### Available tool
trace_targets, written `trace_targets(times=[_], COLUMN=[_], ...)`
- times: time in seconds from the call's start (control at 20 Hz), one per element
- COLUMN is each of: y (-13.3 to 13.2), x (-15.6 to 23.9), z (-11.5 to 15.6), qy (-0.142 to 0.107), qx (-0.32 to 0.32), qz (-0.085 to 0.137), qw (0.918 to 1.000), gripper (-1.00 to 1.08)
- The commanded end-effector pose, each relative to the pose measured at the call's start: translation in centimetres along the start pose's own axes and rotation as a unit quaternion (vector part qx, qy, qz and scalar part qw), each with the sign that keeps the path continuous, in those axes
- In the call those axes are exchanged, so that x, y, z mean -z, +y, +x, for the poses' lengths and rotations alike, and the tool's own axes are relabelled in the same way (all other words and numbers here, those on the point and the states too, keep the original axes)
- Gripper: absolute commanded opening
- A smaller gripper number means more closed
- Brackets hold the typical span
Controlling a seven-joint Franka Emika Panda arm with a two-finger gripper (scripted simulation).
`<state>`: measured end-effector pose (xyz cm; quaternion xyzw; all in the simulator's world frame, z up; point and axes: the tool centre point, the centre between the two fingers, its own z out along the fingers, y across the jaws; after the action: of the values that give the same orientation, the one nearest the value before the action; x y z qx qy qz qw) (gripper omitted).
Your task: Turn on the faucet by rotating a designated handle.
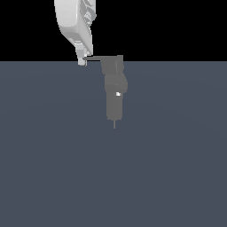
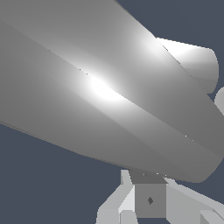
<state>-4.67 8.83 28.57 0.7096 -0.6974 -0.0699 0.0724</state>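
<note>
Where the thin grey handle (image 1: 95, 57) ends, white tool (image 1: 82, 60) at its tip, grip state unclear, faucet (image 1: 115, 91) upright in the exterior view's centre, grey tabletop (image 1: 53, 155) beneath

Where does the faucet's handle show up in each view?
Exterior view: the handle is a thin lever running from the faucet head toward that view's left, ending at the gripper.
Wrist view: the handle is not clearly visible.
Shared landmark: the gripper.
</note>
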Motion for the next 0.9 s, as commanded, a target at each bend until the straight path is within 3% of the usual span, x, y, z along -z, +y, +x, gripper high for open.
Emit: trace_targets(times=[0.0,0.85], y=[0.6,3.8], x=[0.3,0.0], z=[1.0,3.6], qy=[0.0,0.001], qx=[-0.004,0.002], qz=[0.001,-0.002], qw=[1.0,1.0], gripper=[-1.0,-1.0])
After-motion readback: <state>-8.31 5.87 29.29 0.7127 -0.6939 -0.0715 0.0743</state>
